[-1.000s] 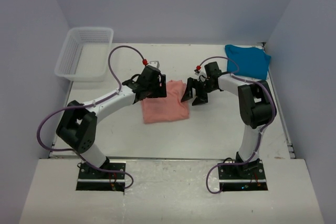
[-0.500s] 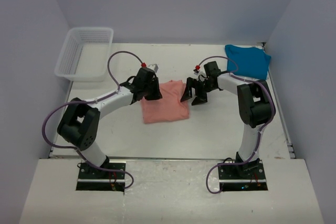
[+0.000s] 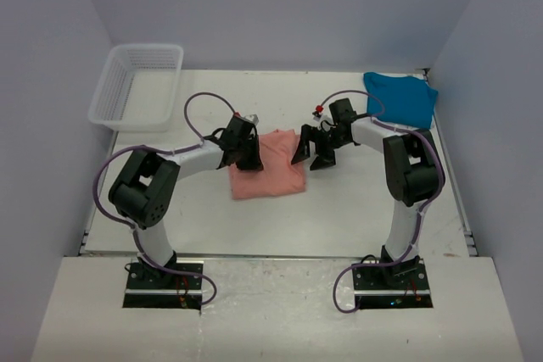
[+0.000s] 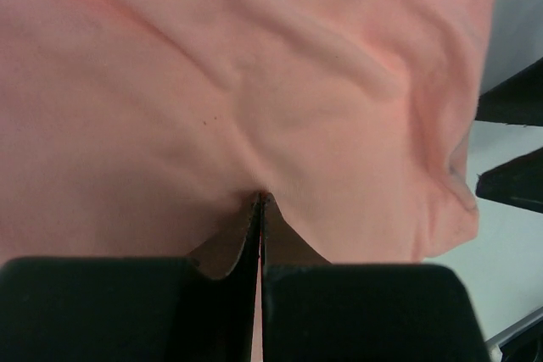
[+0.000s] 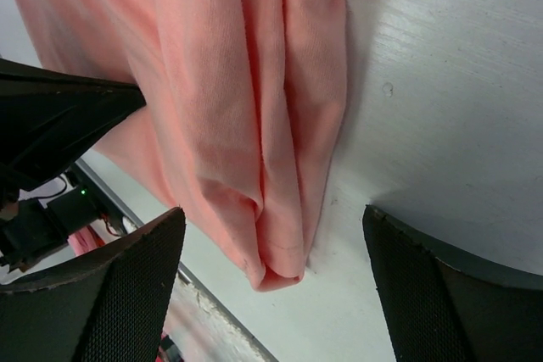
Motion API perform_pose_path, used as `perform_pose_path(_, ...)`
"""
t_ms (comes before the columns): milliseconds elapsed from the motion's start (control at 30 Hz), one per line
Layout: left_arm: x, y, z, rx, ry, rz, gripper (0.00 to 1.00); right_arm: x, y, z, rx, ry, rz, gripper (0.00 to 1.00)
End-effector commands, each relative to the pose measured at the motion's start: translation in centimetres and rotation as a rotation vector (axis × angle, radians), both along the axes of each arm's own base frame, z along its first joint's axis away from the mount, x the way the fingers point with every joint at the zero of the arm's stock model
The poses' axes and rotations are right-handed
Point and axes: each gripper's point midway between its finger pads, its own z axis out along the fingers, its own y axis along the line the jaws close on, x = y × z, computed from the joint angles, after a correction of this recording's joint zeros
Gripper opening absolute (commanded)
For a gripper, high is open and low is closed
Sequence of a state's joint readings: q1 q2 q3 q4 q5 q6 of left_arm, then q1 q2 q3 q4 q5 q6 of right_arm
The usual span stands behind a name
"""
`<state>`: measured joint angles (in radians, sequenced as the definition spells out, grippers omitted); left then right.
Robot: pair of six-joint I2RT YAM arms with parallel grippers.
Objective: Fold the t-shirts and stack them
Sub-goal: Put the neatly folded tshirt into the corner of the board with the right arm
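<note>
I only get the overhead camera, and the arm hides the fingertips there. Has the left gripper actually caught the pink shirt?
Observer: Yes. Its wrist camera shows the left gripper shut, with a pucker of the pink shirt pinched at the tips.
Operator: And the right one?
Observer: The right gripper is open, with a finger on either side of the shirt's folded corner, not gripping it.
Operator: Is that corner lifted?
Observer: It seems to rest on the table.
</note>
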<state>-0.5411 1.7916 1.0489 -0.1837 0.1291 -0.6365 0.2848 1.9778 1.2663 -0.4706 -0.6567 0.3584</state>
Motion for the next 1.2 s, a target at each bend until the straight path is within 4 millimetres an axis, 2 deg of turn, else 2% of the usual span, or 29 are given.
perform_pose_path(0,0.7,0.0,-0.5,-0.023,-0.004,0.019,0.00,0.6,-0.7,-0.8,-0.056,0.007,-0.010,0.87)
perform_pose_path(167,0.6,0.3,-1.0,-0.016,0.007,0.020,0.00,1.5,-0.7,0.1,-0.069,0.000,-0.020,0.88)
perform_pose_path(367,1.5,0.9,1.0,0.009,-0.046,0.035,0.00,2.1,-0.5,0.3,-0.074,0.020,-0.031,0.88)
perform_pose_path(467,1.4,1.1,0.9,0.017,-0.039,0.041,0.00,2.2,-0.7,0.2,-0.086,0.032,-0.044,0.88)
perform_pose_path(700,1.1,1.3,-1.1,0.037,0.018,0.057,0.00,1.7,-0.5,0.2,-0.094,0.066,-0.043,0.89)
perform_pose_path(933,0.8,0.7,-0.8,-0.002,0.021,0.051,0.00,0.8,1.7,0.3,-0.063,0.097,0.011,0.89)
perform_pose_path(1167,0.7,0.7,0.1,-0.012,0.004,0.036,0.00,0.1,5.6,0.5,-0.006,0.108,0.053,0.90)
